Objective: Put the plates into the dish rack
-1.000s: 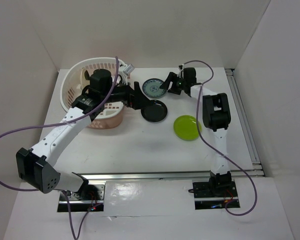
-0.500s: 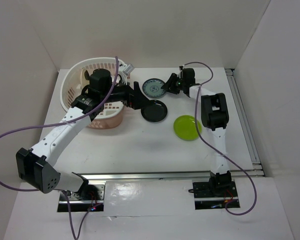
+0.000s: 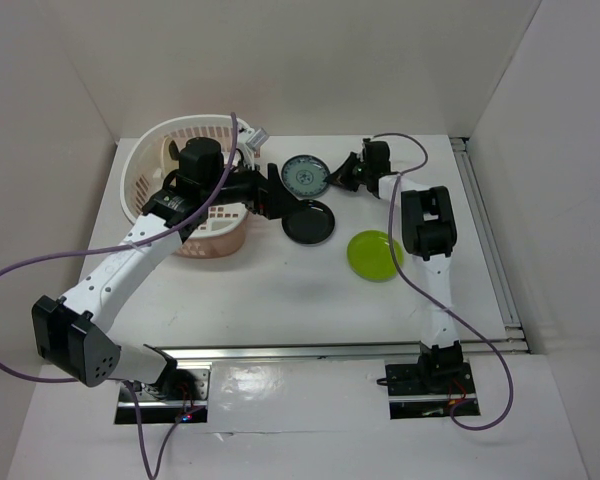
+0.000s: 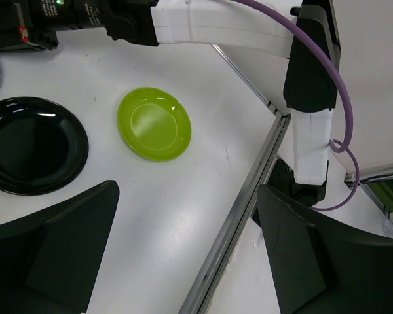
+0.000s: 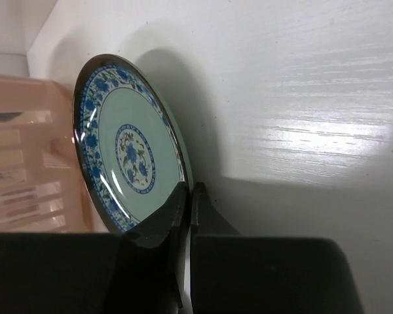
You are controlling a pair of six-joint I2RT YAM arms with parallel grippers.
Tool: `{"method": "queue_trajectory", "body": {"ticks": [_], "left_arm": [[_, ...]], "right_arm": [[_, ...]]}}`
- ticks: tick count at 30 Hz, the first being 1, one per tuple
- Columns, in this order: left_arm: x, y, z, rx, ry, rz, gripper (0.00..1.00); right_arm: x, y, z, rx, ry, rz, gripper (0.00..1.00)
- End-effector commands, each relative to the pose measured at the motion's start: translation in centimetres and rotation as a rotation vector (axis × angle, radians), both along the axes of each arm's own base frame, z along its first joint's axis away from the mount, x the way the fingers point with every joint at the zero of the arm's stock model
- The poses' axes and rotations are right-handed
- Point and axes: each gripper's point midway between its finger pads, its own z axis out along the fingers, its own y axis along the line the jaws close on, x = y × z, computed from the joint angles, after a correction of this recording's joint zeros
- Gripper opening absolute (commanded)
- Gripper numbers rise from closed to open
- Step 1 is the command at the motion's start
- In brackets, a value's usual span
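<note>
The right end effector point(image 5: 187, 196) is clamped on the right rim of the dark teal, blue-flowered round plate point(image 5: 128, 157). Its two fingers are pinched together with only the plate's edge between them. This plate sits close to the far edge of the counter point(image 3: 280, 290), about midway along it, and it looks tipped up on the held side, with a shadow beneath.

The left end effector point(image 4: 187, 190) stands apart and holds nothing. It hovers over the glossy black round plate point(image 3: 308, 222), which lies flat just nearer than the patterned one. The lime green round plate point(image 3: 375, 254) lies flat toward the right edge. The pale pink lattice plastic dish rack point(image 3: 185, 190) fills the far-left corner, and the left arm reaches across it.

The grip is the likely weak point. With so little rim between the fingers, the plate could swivel or slip out during the carry and drop onto the black plate. The left arm also lies between this plate and the rack, so a direct route risks the arms colliding.
</note>
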Motion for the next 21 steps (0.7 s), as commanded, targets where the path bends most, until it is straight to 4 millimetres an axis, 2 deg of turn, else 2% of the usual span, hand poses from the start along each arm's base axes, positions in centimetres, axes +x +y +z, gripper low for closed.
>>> {"method": "queue_trajectory", "body": {"ticks": [1,3,4,5,6,7,9,10,12,13,14,15,17,19,20,21], "left_arm": [[-0.1,0.2,2.3,-0.017,-0.097,-0.006,1.00],[-0.2,0.2,2.1,-0.013,-0.089,-0.006,1.00],[-0.2,0.2,2.1,-0.013,-0.088,-0.006,1.00],[0.0,0.3,2.1,-0.010,-0.090,0.005,1.00],[0.0,0.3,2.1,-0.010,-0.090,0.005,1.00],[0.6,0.3,2.1,-0.009,-0.084,0.025,1.00],[1.1,0.4,1.9,0.003,-0.078,0.051,1.00],[1.5,0.7,2.1,0.011,-0.081,0.079,1.00],[1.7,0.5,2.1,0.017,-0.068,0.094,1.00],[2.1,0.5,2.0,0.025,-0.063,0.108,1.00],[2.4,0.4,2.1,0.027,-0.059,0.108,1.00],[2.5,0.5,2.0,0.030,-0.060,0.120,1.00],[3.3,0.3,1.8,0.039,-0.051,0.128,1.00],[4.0,0.5,1.5,0.053,-0.045,0.156,1.00],[4.1,0.6,1.5,0.056,-0.047,0.167,1.00],[4.5,0.6,1.7,0.061,-0.046,0.177,1.00]], "right_arm": [[-3.2,-1.5,-6.2,-0.027,0.189,-0.062,0.00],[-3.2,-2.0,-5.3,-0.015,0.163,-0.077,0.00],[-2.1,-1.6,-2.1,0.029,0.079,-0.084,0.00],[-2.5,-1.6,-1.7,0.043,0.070,-0.092,0.00],[-2.1,-2.3,-0.3,0.060,0.038,-0.110,0.00],[-1.2,-1.9,3.4,0.103,-0.058,-0.105,0.00],[-1.1,-2.2,5.5,0.123,-0.105,-0.091,0.00],[-0.6,-2.2,8.3,0.121,-0.168,-0.082,0.00],[-0.8,-2.3,10.5,0.102,-0.198,-0.069,0.00],[-0.9,-2.5,12.9,0.084,-0.250,-0.067,0.00],[-1.0,-2.5,14.3,0.080,-0.280,-0.063,0.00],[-1.5,-2.6,14.6,0.071,-0.279,-0.059,0.00],[-2.1,-3.3,17.3,0.052,-0.331,-0.056,0.00],[-2.4,-3.4,18.9,0.041,-0.366,-0.049,0.00],[-3.1,-3.4,20.6,0.030,-0.393,-0.031,0.00],[-3.6,-3.5,20.7,0.016,-0.379,-0.025,0.00]]}}
